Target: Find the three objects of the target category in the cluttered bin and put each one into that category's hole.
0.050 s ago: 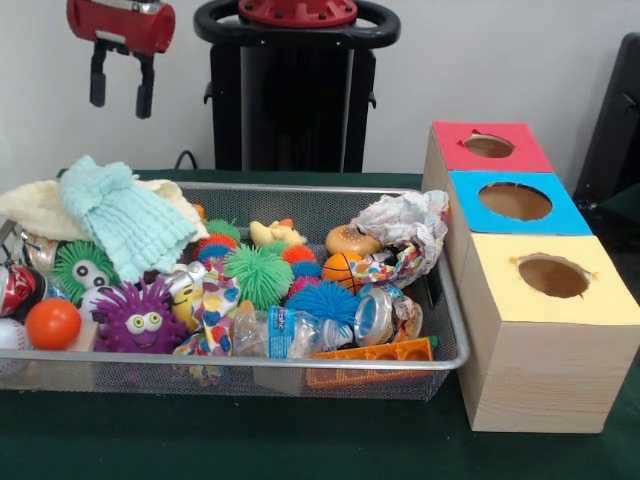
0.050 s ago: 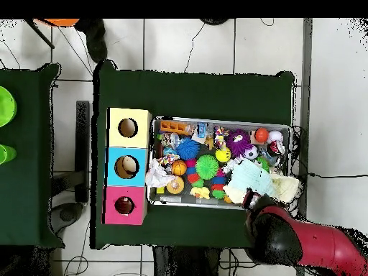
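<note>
My gripper (image 1: 121, 104) hangs open and empty high above the back left corner of the wire mesh bin (image 1: 440, 300), over a light blue towel (image 1: 125, 215). In the overhead view the gripper (image 2: 249, 196) shows at the bin's (image 2: 290, 129) lower right rim, beside that towel (image 2: 249, 176). The bin holds spiky balls in green (image 1: 259, 275), blue (image 1: 322, 300) and purple with eyes (image 1: 139, 319), a smooth orange ball (image 1: 52, 323), a small basketball (image 1: 342, 267), a crumpled plastic bottle (image 1: 285, 331) and crumpled paper (image 1: 408, 220). Right of the bin stand red (image 1: 455, 150), blue (image 1: 470, 213) and yellow (image 1: 500, 290) boxes, each with a round hole.
A cream cloth (image 1: 35, 205) drapes over the bin's back left rim. A yellow duck (image 1: 275, 234), a donut toy (image 1: 350, 240), an orange block (image 1: 375, 352) and a baseball (image 1: 10, 335) also lie in the clutter. The black pedestal (image 1: 295, 90) rises behind the bin.
</note>
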`<state>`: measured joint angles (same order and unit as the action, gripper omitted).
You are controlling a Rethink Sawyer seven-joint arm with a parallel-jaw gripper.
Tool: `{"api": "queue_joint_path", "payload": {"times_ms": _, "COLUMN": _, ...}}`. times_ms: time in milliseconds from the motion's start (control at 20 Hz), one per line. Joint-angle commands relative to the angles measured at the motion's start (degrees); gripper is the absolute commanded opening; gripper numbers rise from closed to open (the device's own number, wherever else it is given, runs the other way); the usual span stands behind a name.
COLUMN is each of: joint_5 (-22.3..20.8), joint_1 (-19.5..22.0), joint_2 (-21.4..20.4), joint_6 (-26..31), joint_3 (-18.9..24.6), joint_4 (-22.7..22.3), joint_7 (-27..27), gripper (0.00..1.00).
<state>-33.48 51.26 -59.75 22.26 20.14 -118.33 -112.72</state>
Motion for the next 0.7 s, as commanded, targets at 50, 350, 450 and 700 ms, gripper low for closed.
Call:
{"api": "queue_joint_path", "payload": {"times_ms": 50, "joint_5": 0.9, "joint_1": -1.4, "joint_2": 4.4, "joint_6": 3.5, "joint_3": 6.7, "joint_4": 3.5, "joint_7": 5.4, "gripper": 1.00}}
{"api": "queue_joint_path", "payload": {"times_ms": 350, "joint_5": 3.6, "joint_1": -0.3, "joint_2": 9.8, "joint_6": 3.2, "joint_3": 16.1, "joint_4": 5.7, "joint_7": 9.5, "gripper": 1.00}}
{"api": "queue_joint_path", "payload": {"times_ms": 450, "joint_5": 3.7, "joint_1": -0.6, "joint_2": 11.7, "joint_6": 5.0, "joint_3": 18.6, "joint_4": 7.4, "joint_7": 11.3, "gripper": 1.00}}
{"api": "queue_joint_path", "payload": {"times_ms": 700, "joint_5": 0.4, "joint_1": -2.4, "joint_2": 14.9, "joint_6": 8.5, "joint_3": 22.3, "joint_4": 11.6, "joint_7": 16.5, "gripper": 1.00}}
